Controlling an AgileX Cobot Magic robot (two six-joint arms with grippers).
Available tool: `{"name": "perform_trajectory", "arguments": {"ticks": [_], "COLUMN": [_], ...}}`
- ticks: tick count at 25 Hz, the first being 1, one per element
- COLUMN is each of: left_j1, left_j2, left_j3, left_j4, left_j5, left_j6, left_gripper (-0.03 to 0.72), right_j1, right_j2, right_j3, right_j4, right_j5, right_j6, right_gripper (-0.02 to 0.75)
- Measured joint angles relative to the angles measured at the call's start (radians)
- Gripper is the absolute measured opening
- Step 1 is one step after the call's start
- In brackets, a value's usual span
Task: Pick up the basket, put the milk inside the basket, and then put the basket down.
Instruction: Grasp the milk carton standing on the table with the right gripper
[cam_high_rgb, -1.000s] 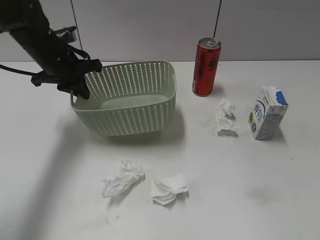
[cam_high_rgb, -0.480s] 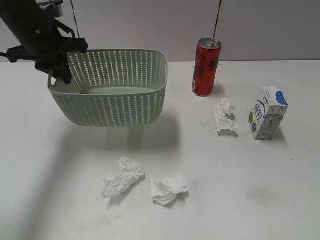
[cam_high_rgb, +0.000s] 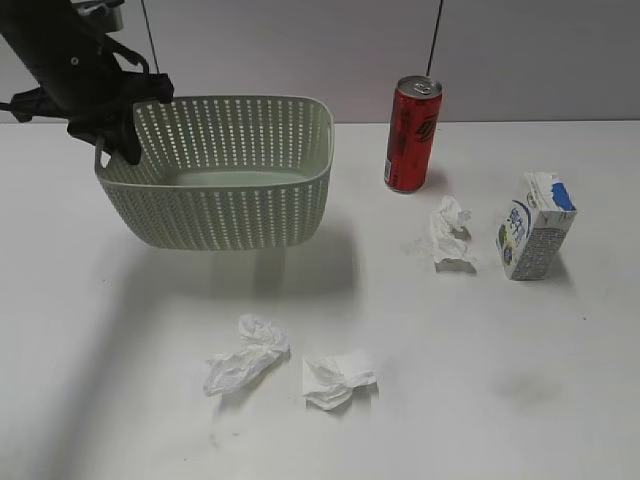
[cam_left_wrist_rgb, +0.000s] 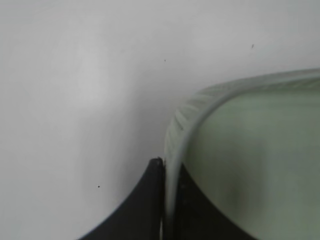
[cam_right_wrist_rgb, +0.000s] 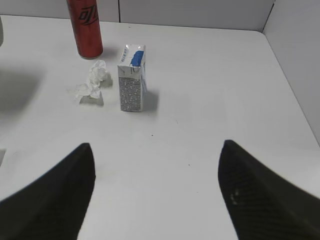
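While the left gripper (cam_high_rgb: 128, 140) clamps the basket (cam_high_rgb: 225, 175) by its left rim corner, the basket hangs lifted off the table (cam_high_rgb: 520, 400), tilted a bit, shadow cast below it on the tabletop. Left wrist view: dark fingers (cam_left_wrist_rgb: 145, 200) pinch the pale green rim (cam_left_wrist_rgb: 172, 145) from both sides, closed on it; the rest is blurred.

Milk (cam_high_rgb: 535, 238) stands upright on the table at the right side, well apart from the basket, near the right edge of the exterior view. Right wrist view: milk (cam_right_wrist_rgb: 132, 78) stands beyond and left of centre of the right gripper (cam_right_wrist_rgb: 156, 192), whose jaws are spread wide, holding nothing, not touching the carton. Bare table between fingers and carton. Table's right edge meets a wall at the right of this view, with open surface between it and the carton.

Red can (cam_high_rgb: 413, 133) upright near the back edge, between basket and milk but apart from both. Crumpled tissue (cam_high_rgb: 448, 233) lies just left of the milk, close, contact unclear. Two more tissues, one (cam_high_rgb: 246, 355) and another (cam_high_rgb: 338, 378), lie in front below the basket, near each other. Front right of the table is bare surface.
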Motion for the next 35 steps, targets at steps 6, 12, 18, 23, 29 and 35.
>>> {"name": "perform_trajectory", "arguments": {"ticks": [6,12,18,23,29,35], "left_j1": [0.0,0.0,0.0,0.0,0.0,0.0], "left_j2": [0.0,0.0,0.0,-0.003,-0.006,-0.006], "left_j3": [-0.001,-0.001,-0.001,-0.001,-0.001,-0.001], "left_j4": [0.001,0.003,0.003,0.003,0.002,0.002], "left_j5": [-0.003,-0.003,-0.003,-0.003,-0.003,-0.003], "left_j6": [0.0,0.0,0.0,0.0,0.0,0.0], "left_gripper": [0.0,0.0,0.0,0.0,0.0,0.0], "right_j1": [0.0,0.0,0.0,0.0,0.0,0.001], "right_j2": [0.0,0.014,0.213,0.463,0.802,1.163], "right_j3": [0.0,-0.016,-0.026,-0.039,-0.167,-0.437], "right_j4": [0.0,0.002,0.005,0.005,0.009,0.038], "right_j5": [0.0,-0.146,-0.446,-0.637,-0.644,-0.398], "right_j6": [0.0,0.0,-0.016,-0.026,-0.029,-0.029], "right_gripper": [0.584,0.585,0.601,0.669,0.676,0.676]}}
